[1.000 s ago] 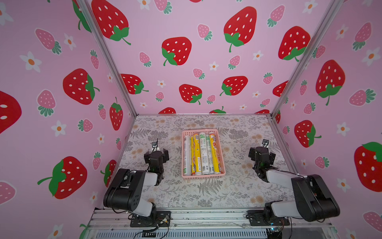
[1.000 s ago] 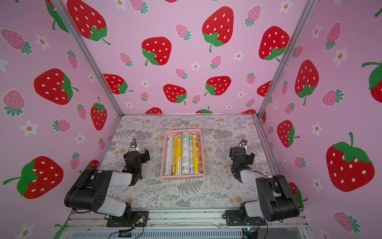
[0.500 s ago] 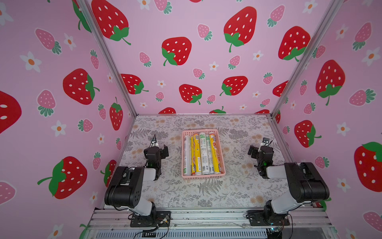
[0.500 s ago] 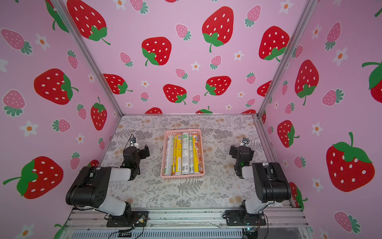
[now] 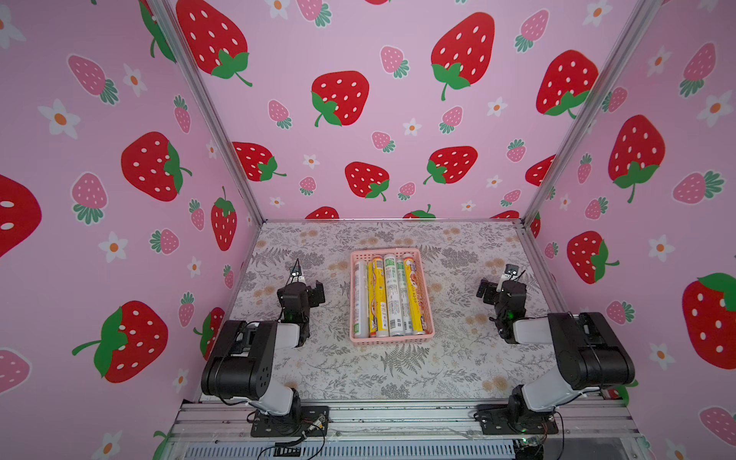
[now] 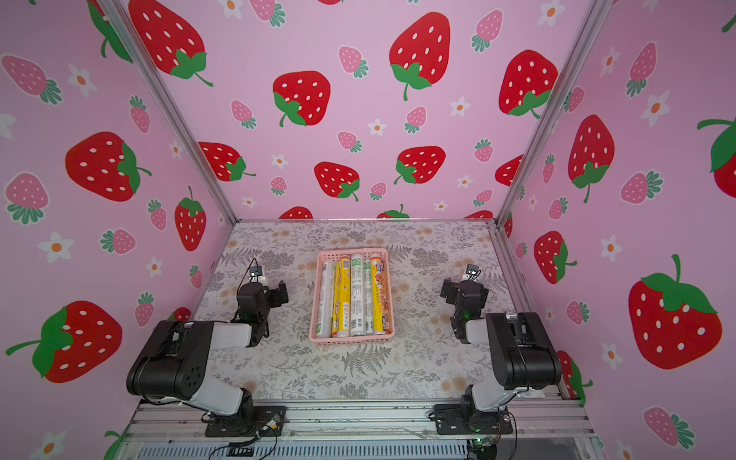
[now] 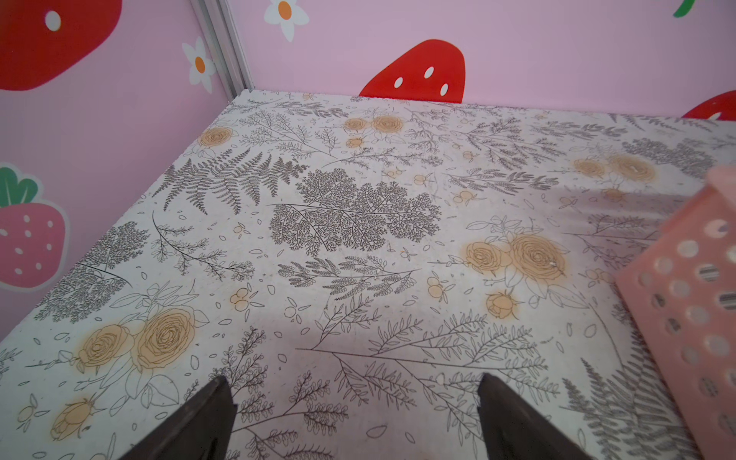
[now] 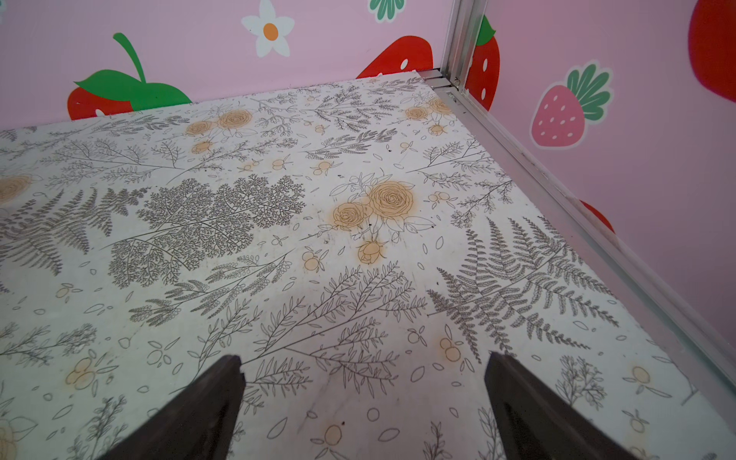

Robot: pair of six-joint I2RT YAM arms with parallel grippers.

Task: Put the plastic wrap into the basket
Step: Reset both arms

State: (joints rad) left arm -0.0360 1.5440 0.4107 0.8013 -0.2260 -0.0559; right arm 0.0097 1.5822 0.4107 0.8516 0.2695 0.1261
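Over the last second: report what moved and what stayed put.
The right arm swung its elbow up and inward while folding; the left arm shifted only slightly. Nothing was grasped or released: the left gripper and right gripper stay open and empty. The plastic wrap and the basket did not move.

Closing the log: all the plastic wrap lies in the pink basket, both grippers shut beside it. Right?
No: the left gripper and right gripper are open and empty, as both wrist views show. The plastic wrap does lie in the basket, grippers beside it.
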